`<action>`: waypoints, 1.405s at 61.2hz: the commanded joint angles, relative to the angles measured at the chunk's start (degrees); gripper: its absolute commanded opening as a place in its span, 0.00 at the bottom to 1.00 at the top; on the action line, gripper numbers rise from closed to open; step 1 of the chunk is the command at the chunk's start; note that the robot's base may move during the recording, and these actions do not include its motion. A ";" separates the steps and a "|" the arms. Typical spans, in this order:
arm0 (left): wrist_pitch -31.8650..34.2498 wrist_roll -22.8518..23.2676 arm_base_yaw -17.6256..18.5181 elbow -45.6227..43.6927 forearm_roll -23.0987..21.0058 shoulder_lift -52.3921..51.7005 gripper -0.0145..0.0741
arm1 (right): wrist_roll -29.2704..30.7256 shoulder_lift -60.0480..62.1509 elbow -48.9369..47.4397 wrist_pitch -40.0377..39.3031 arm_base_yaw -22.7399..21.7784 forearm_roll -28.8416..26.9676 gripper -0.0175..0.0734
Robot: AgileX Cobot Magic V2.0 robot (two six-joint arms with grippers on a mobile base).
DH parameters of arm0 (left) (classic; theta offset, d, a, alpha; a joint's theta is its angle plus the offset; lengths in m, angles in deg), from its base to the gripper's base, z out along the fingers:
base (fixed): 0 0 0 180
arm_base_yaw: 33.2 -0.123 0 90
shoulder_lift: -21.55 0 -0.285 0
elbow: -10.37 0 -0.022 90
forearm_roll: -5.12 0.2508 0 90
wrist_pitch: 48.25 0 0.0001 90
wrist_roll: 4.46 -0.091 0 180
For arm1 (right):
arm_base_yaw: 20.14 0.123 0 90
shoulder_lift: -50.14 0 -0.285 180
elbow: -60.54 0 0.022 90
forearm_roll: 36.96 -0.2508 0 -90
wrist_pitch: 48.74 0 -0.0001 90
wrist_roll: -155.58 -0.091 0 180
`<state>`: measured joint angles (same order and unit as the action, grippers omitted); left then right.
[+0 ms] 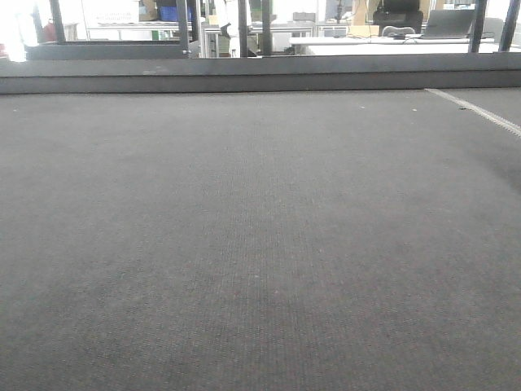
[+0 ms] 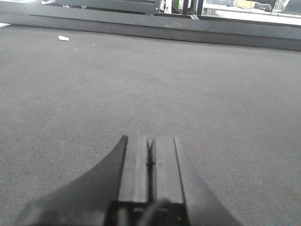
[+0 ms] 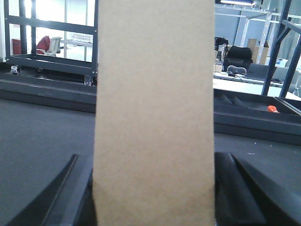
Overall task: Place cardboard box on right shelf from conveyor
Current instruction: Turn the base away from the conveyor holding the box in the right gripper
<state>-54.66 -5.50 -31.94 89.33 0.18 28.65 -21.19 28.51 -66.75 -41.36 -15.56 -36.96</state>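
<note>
In the right wrist view the plain tan cardboard box (image 3: 154, 108) stands on end and fills the middle of the frame from top to bottom. My right gripper (image 3: 154, 162) is shut on it, one black finger (image 3: 80, 188) pressed to each side. The box hangs above the dark grey conveyor (image 3: 42, 136). In the left wrist view my left gripper (image 2: 150, 148) is shut with its pads together and nothing between them, low over the conveyor (image 2: 155, 84). The front view shows only the bare belt (image 1: 244, 244). The right shelf is out of view.
A dark grey rail (image 1: 260, 77) runs along the belt's far edge. A small white scrap (image 2: 63, 38) lies on the belt at far left. A dark tray (image 3: 256, 110) with an orange item (image 3: 272, 108) sits beyond the rail. Racks, desks and chairs stand behind.
</note>
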 commanded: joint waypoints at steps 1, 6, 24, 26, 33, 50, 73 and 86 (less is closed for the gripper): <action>4.68 0.16 -0.10 -0.16 -0.26 -0.40 0.03 | 0.47 -0.36 -1.74 -5.88 -0.39 0.51 0.25; 4.68 0.16 -0.10 -0.16 -0.26 -0.40 0.03 | 0.47 -0.36 -1.74 -5.88 -0.39 0.51 0.25; 4.68 0.16 -0.10 -0.16 -0.26 -0.40 0.03 | 0.47 -0.36 -1.74 -5.88 -0.39 0.51 0.25; 4.68 0.16 -0.10 -0.16 -0.26 -0.40 0.03 | 0.47 -0.36 -1.74 -5.88 -0.39 0.51 0.25; 4.68 0.16 -0.10 -0.16 -0.26 -0.40 0.03 | 0.47 -0.36 -1.74 -5.88 -0.39 0.51 0.25; 4.68 0.16 -0.10 -0.16 -0.26 -0.40 0.03 | 0.47 -0.36 -1.74 -5.81 -0.39 0.51 0.25; 4.68 0.16 -0.10 -0.16 -0.26 -0.40 0.03 | 0.47 -0.47 -1.74 -5.50 -0.39 0.51 0.25; 4.68 0.16 -0.10 -0.16 -0.26 -0.40 0.03 | 0.47 -0.47 -1.74 -5.50 -0.39 0.51 0.25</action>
<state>-54.66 -5.50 -31.94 89.33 0.18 28.65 -21.19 28.51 -66.75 -40.95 -15.56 -36.96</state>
